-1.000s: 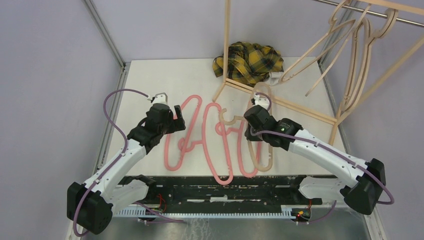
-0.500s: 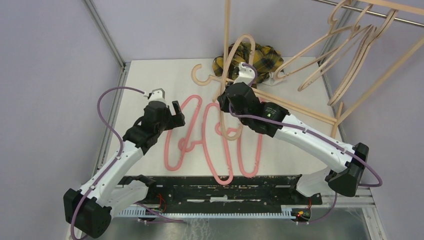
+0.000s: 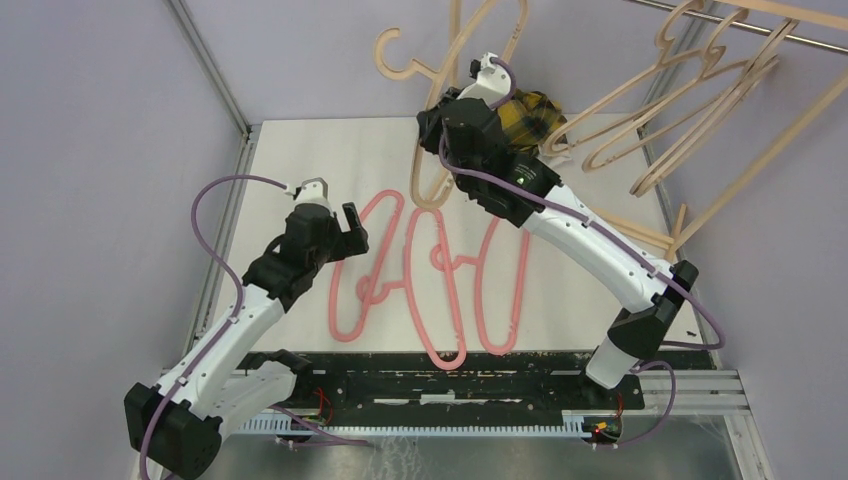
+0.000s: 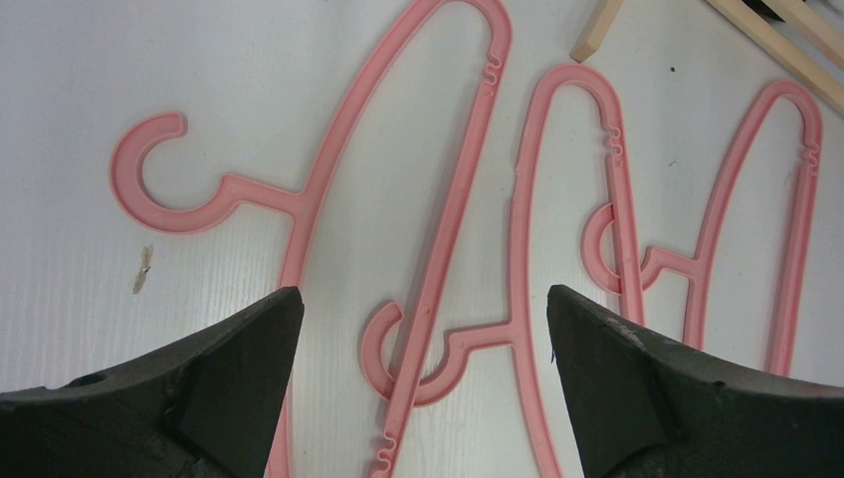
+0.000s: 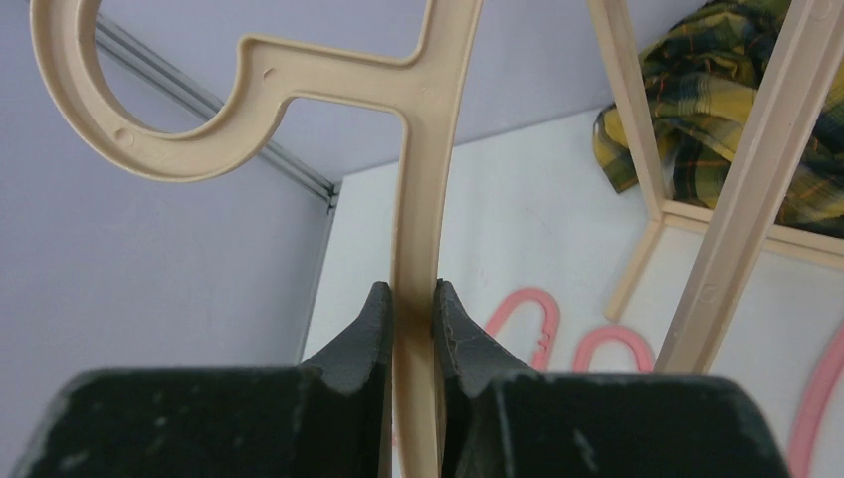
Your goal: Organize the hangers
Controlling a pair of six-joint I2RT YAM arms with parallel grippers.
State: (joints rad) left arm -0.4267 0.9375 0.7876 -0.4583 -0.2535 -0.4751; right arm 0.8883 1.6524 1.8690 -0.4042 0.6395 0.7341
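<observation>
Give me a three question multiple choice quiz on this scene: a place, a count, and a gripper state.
1. Where is the plaid cloth?
A. On the far side of the table, by the rack frame.
B. At the table's near edge.
C. At the table's left edge.
2. How many pink hangers lie on the table?
A. One.
B. Three.
C. Six.
3. The right gripper is:
A. open and empty.
B. shut on a pink hanger.
C. shut on the tan hanger.
Answers: A, it lies bunched beside the frame's post; B, three lie flat side by side; C, it pinches the tan bar in the air.
</observation>
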